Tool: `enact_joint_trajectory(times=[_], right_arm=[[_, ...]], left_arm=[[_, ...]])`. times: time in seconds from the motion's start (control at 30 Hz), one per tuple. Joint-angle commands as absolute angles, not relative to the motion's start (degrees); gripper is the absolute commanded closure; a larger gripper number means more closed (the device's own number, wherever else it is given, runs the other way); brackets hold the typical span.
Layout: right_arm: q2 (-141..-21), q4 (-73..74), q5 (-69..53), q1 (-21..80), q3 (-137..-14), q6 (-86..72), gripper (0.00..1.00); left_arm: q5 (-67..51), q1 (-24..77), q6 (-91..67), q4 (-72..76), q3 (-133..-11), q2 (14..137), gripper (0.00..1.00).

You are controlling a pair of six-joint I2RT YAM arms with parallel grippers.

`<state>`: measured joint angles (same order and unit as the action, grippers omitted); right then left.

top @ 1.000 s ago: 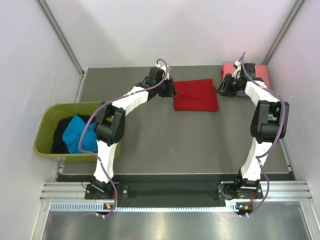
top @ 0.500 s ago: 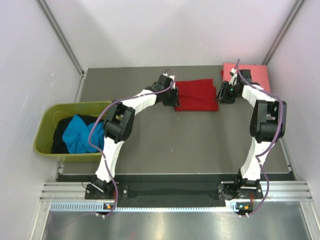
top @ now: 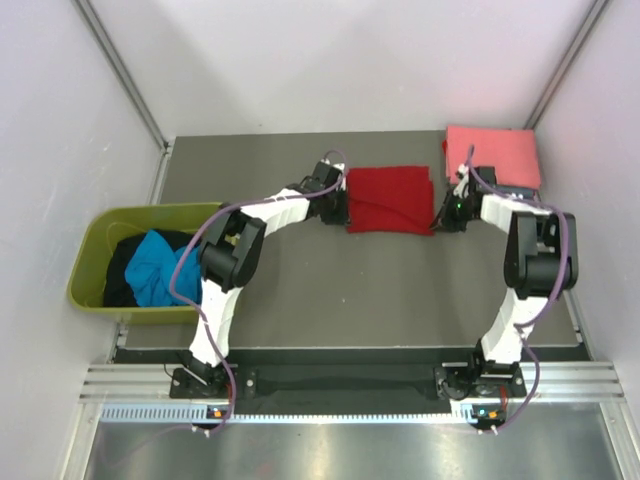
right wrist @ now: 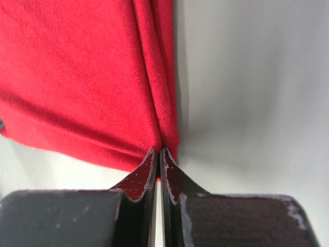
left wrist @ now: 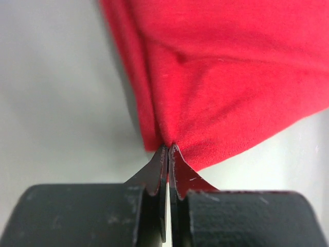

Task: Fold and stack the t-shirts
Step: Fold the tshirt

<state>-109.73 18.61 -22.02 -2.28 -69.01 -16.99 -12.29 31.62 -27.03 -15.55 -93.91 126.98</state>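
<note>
Your left gripper [left wrist: 168,149] and right gripper [right wrist: 158,152] each pinch tight one corner of the red shirt [top: 390,198], which is largely cropped in the wrist views.

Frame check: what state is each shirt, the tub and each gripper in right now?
red shirt: folded, lying flat, pinched at both side edges.
pink shirt: folded, lying flat.
blue shirt: crumpled in the tub.
black shirt: crumpled in the tub.
tub: upright, holding both crumpled shirts.
left gripper: shut on the red shirt.
right gripper: shut on the red shirt.
</note>
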Motion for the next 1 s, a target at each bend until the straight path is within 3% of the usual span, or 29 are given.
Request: enact_joint_trajectory(times=[0.0, 0.23, 0.4, 0.43, 0.53, 0.73, 0.97], right_arm=[[-100.49, 17.76, -19.16, -1.58, -59.89, -19.24, 1.00], [-87.73, 16.61, -16.28, -1.32, -43.17, -21.36, 1.00], [-81.58, 19.24, -15.47, -1.41, -38.76, -20.13, 0.79], [-80.95, 20.29, -14.16, -1.49, -39.37, -19.60, 0.69], [-79.02, 24.86, -12.83, -1.41, -43.85, -19.34, 0.62], [-81.29, 20.49, -25.53, -0.79, -55.53, -14.60, 0.56], [-99.10, 18.02, -30.67, 7.97, -75.45, -6.69, 0.53]], left_arm=[[-11.25, 32.60, -30.22, -19.33, -87.55, 119.99, 1.00], [-9.84, 35.51, -30.85, -18.54, -75.24, 110.14, 1.00], [-9.23, 36.39, -30.59, -19.34, -71.46, 107.23, 0.92], [-9.49, 36.47, -30.59, -19.51, -71.46, 107.31, 0.88], [-8.79, 36.74, -30.59, -23.98, -73.82, 107.49, 0.79], [-4.48, 36.83, -29.71, -29.44, -80.32, 106.61, 0.73], [-11.77, 36.83, -31.81, -23.47, -76.47, 107.58, 0.68]])
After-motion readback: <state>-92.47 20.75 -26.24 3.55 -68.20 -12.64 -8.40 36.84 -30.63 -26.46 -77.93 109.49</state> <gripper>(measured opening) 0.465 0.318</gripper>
